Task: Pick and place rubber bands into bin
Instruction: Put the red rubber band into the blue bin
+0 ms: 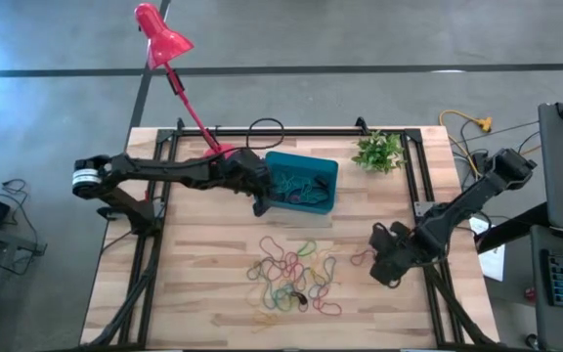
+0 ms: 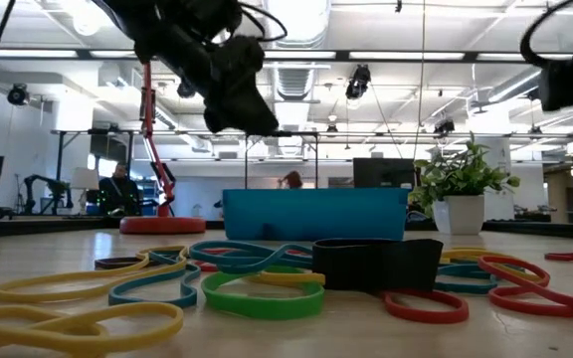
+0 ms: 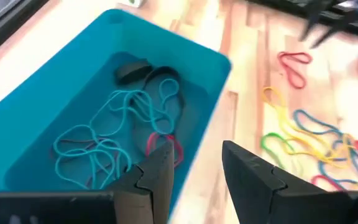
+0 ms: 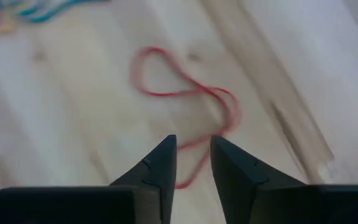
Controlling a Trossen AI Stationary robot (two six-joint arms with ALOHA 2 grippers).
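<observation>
The teal bin (image 1: 301, 181) stands at the table's far middle, with several rubber bands (image 3: 117, 137) lying on its floor. Many more coloured rubber bands (image 1: 291, 279) lie loose on the wood near the table's front. My left gripper (image 3: 197, 158) hangs open and empty above the bin's near wall (image 3: 204, 118); in the high view it shows at the bin's left near corner (image 1: 262, 200). My right gripper (image 4: 193, 146) is open and points steeply down over a single red rubber band (image 4: 185, 93), which lies flat to the right of the pile (image 1: 360, 257).
A red desk lamp (image 1: 164, 39) rises from its round base (image 1: 218, 152) just left of the bin. A potted plant (image 1: 379, 152) stands to the bin's right. Black frame rails (image 1: 413, 176) run along the table's sides. A wide black band (image 2: 376, 261) lies among the loose ones.
</observation>
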